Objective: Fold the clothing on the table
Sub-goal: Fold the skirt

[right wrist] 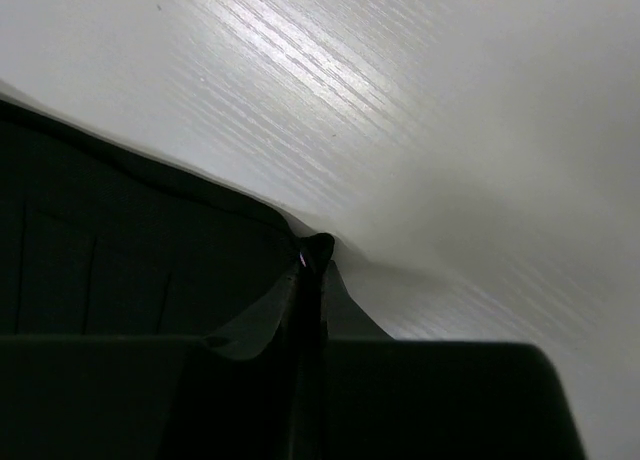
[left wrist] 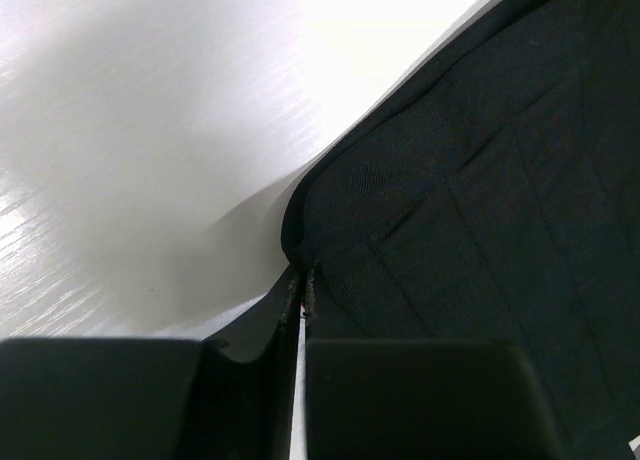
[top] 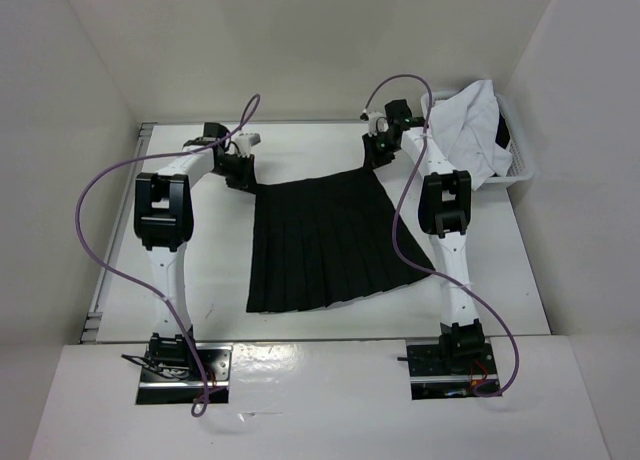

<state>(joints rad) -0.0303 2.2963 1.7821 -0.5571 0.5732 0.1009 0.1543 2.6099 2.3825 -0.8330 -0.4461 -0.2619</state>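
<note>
White matte table (top: 505, 280) fills the enclosure, with both arm bases bolted at its near edge. Just beyond them lies the black pleated skirt (top: 325, 240), spread flat near the middle of the table: its wide hem faces the bases, its pleats run away from them, and its narrow waistband forms the far edge. Each arm reaches forward alongside the fabric, elbow raised and wrist tipped down, so the grippers sit at the two far corners. The left gripper (top: 240, 170) is pressed together on the left waistband corner, and the left wrist view shows a nub of dark cloth caught between its fingertips. The right gripper (top: 377, 152) is likewise clamped on the right corner, with a small peak of fabric pinched at its tips. The whole skirt lies nearer than both grippers, toward the bases, so a fold would likely mean carrying the waistband back along the pleats toward the hem. Farthest off, at the right rear, a white basket (top: 522, 168) holds a white garment (top: 470, 125).
</note>
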